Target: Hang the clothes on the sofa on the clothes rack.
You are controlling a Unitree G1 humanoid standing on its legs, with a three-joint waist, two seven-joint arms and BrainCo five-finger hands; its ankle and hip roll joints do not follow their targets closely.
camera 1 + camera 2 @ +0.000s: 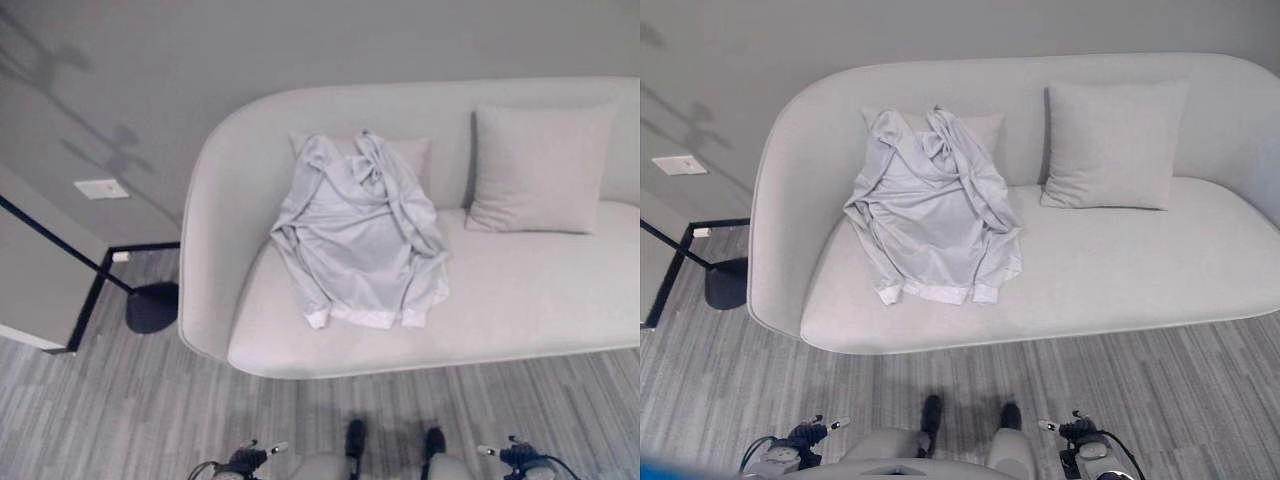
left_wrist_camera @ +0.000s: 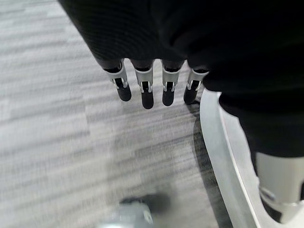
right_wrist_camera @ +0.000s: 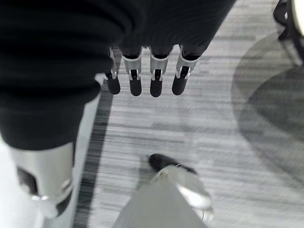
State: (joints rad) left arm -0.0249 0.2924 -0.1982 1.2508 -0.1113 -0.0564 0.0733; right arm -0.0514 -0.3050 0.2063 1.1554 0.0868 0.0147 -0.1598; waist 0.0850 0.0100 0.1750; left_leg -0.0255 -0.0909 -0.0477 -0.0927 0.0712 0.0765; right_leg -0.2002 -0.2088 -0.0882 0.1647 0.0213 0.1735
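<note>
Left hand (image 2: 152, 85) hangs low at the robot's side, fingers straight, pointing down, holding nothing. Right hand (image 3: 145, 78) the same on the other side: fingers straight, relaxed, empty, aimed down.

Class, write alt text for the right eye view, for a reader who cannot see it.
A pale grey garment lies crumpled on the left part of a light grey sofa, its top resting against a small cushion. A larger square cushion leans on the backrest to its right, and striped grey flooring lies in front.
</note>
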